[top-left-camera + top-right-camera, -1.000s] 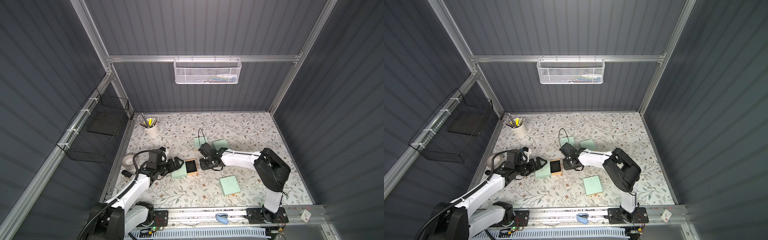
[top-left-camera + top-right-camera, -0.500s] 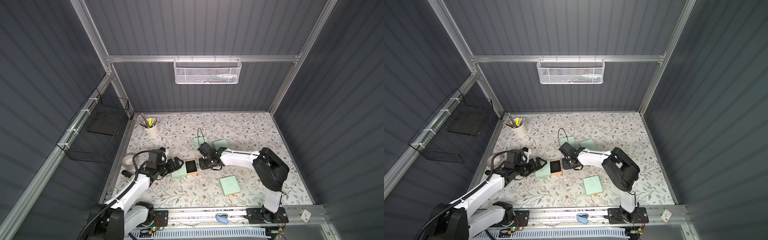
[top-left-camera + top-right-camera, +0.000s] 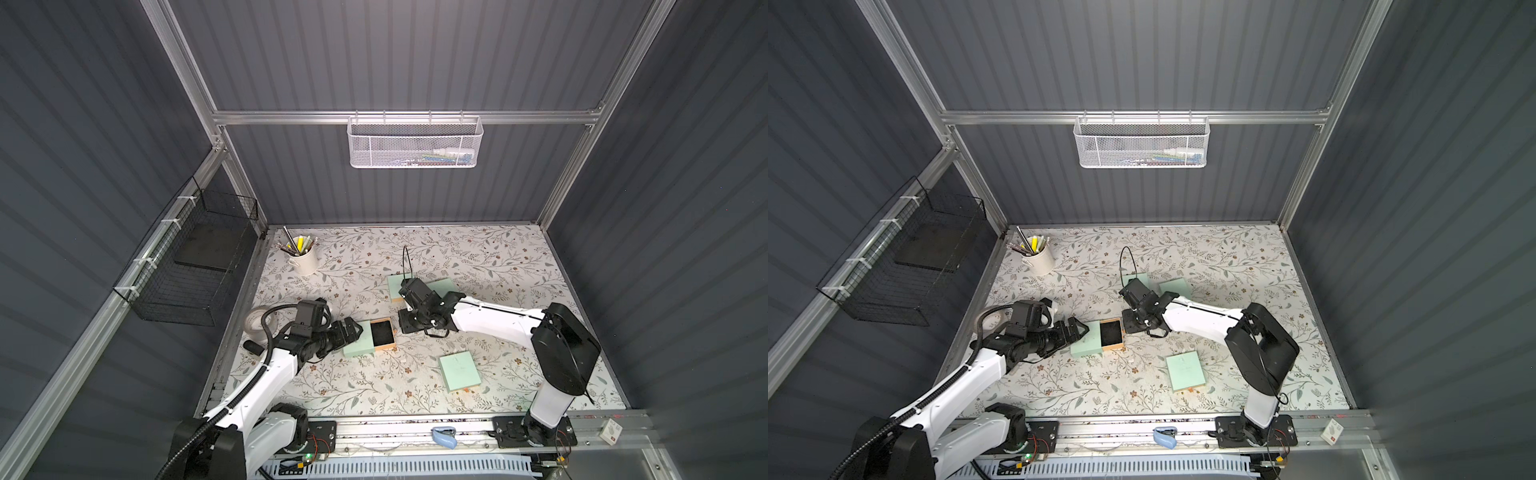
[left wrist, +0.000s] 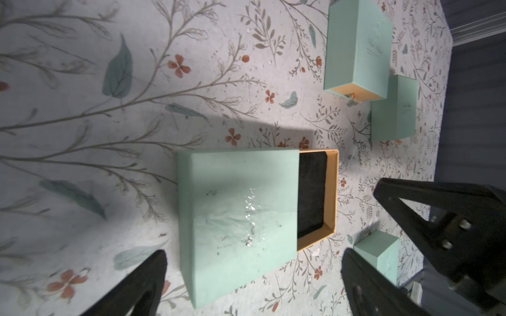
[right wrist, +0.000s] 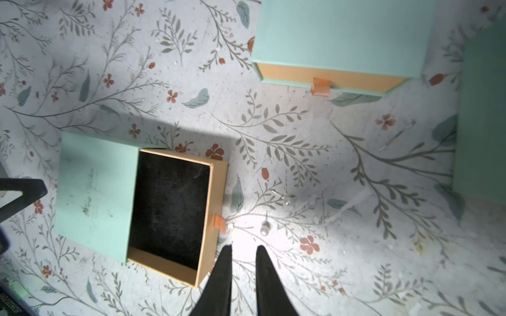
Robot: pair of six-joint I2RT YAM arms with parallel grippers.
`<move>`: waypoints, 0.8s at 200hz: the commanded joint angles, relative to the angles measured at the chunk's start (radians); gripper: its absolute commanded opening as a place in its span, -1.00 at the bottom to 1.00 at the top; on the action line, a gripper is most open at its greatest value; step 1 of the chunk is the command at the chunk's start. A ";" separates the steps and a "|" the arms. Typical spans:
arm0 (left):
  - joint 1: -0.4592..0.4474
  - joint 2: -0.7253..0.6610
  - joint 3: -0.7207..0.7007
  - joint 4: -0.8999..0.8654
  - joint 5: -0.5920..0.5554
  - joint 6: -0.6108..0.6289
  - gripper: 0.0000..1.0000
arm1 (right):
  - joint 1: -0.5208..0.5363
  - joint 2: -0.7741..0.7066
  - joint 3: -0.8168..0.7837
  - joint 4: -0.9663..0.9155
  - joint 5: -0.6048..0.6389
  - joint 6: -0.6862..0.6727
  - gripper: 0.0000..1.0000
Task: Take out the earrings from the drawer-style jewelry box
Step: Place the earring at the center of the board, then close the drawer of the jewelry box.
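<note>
The jewelry box (image 3: 358, 344) is a mint sleeve whose tan drawer (image 5: 169, 210) is pulled out; only its black lining shows. On the table just beyond the drawer's tab lie the earrings: one stud (image 5: 264, 228) and another with a thin pin (image 5: 286, 202). My right gripper (image 5: 244, 247) points down close to the stud, its fingers a small gap apart with nothing between them. My left gripper (image 4: 254, 253) stands wide open around the sleeve's closed end, without touching it. Both top views show the two grippers (image 3: 353, 328) (image 3: 1133, 324) on either side of the box.
Three shut mint boxes lie nearby: two behind the right wrist (image 3: 397, 284) (image 3: 444, 286) and one toward the front (image 3: 459, 370). A white cup of pens (image 3: 303, 259) stands at the back left, with a tape roll (image 3: 259, 322) by the left arm.
My right gripper's fingers have parted a little. My right gripper has risen a little; my left arm and the box have hardly moved.
</note>
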State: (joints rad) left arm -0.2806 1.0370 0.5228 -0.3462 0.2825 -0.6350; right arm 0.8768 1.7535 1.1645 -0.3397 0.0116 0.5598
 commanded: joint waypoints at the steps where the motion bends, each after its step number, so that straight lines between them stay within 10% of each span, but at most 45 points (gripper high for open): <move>1: 0.003 0.017 0.031 -0.041 -0.048 0.025 1.00 | 0.022 0.001 -0.004 -0.044 0.023 -0.008 -0.61; 160: 0.003 0.184 0.020 0.165 0.139 0.029 0.99 | 0.062 0.147 0.100 -0.031 -0.030 -0.005 -0.62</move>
State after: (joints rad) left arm -0.2806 1.2049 0.5323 -0.2161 0.3748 -0.6197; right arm 0.9379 1.8683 1.2320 -0.3672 0.0021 0.5598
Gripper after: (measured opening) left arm 0.997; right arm 0.189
